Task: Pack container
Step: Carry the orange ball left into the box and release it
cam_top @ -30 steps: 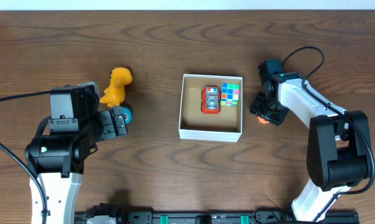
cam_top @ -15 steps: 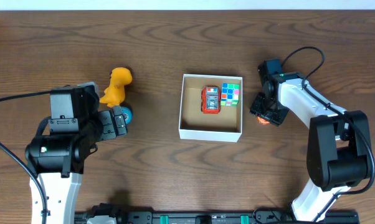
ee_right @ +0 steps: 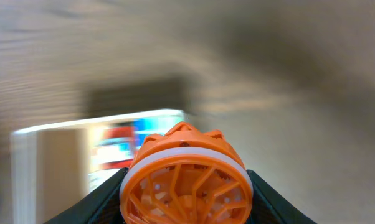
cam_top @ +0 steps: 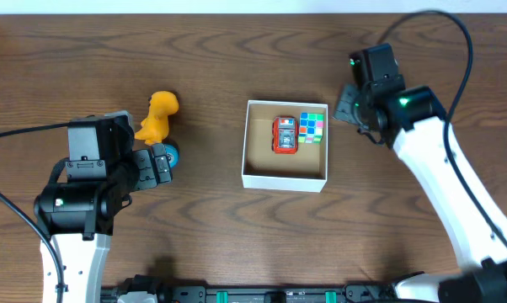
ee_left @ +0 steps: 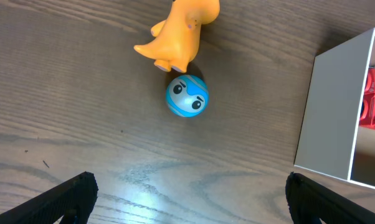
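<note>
Since a second ago the right hand (cam_top: pixel 350 105) is no longer sitting low on the worktop (cam_top: pixel 237 244) to the right of the container (cam_top: pixel 285 180); it is now hanging raised just beyond the container's upper right corner, as the overhead camera sees it, and the orange glow that was showing beneath it on the wood is gone from that spot. The right wrist camera is showing this hand closing its fingers on either side of an orange latticed toy (ee_right: pixel 184 180) with a white band, and the blurred container rim is lying just behind it. The container itself is sitting unmoved in the middle of the worktop, and it is already holding a red toy (cam_top: pixel 285 135) and a coloured cube (cam_top: pixel 312 126) side by side against its far wall, toward the right corner. Well to the left of the container, a blue ball (ee_left: pixel 187 96) is resting on the wood with an orange dinosaur (ee_left: pixel 181 34) just beside it on the far side. The left hand (ee_left: pixel 190 202) is hovering over that side, nearer than the ball, with its fingers spread wide and gripping nothing.
</note>
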Tool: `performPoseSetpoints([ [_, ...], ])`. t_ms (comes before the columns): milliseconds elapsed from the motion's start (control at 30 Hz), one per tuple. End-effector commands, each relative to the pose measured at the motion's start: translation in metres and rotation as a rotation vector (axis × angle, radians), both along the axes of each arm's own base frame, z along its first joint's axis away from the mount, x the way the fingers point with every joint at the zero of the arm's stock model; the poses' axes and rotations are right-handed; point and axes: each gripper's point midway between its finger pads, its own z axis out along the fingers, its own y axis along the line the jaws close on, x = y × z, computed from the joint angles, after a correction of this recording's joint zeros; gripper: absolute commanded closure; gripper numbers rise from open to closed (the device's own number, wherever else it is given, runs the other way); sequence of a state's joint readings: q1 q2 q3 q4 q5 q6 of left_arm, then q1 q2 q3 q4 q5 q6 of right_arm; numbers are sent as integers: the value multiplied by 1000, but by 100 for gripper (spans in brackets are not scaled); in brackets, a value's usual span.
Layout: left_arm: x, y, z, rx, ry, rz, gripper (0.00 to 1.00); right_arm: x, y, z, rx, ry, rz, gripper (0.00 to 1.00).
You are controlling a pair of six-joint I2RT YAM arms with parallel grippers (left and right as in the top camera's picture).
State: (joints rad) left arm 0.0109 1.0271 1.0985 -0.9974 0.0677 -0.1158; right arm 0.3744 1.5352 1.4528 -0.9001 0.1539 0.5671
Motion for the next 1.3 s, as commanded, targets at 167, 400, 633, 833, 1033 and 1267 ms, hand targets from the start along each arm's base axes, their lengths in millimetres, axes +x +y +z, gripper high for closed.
performPoseSetpoints([
  [167, 2, 1, 5, 12, -8, -2, 1, -6, 103, 12, -10, -101, 341, 99],
  [400, 2, 1, 5, 12, -8, -3, 2, 0, 151, -62, -34, 16, 427, 99],
  [633, 2, 1, 5, 12, -8, -3, 2, 3, 156, -103, -70, 88, 433, 99],
  [833, 2, 1, 5, 13, -8, -2, 2, 5, 157, -116, -80, 105, 436, 99],
  [1033, 2, 1, 5, 13, -8, -2, 2, 6, 158, -121, -85, 110, 440, 96],
  [1267, 2, 1, 5, 13, -8, -2, 2, 6, 158, -123, -85, 111, 440, 62],
])
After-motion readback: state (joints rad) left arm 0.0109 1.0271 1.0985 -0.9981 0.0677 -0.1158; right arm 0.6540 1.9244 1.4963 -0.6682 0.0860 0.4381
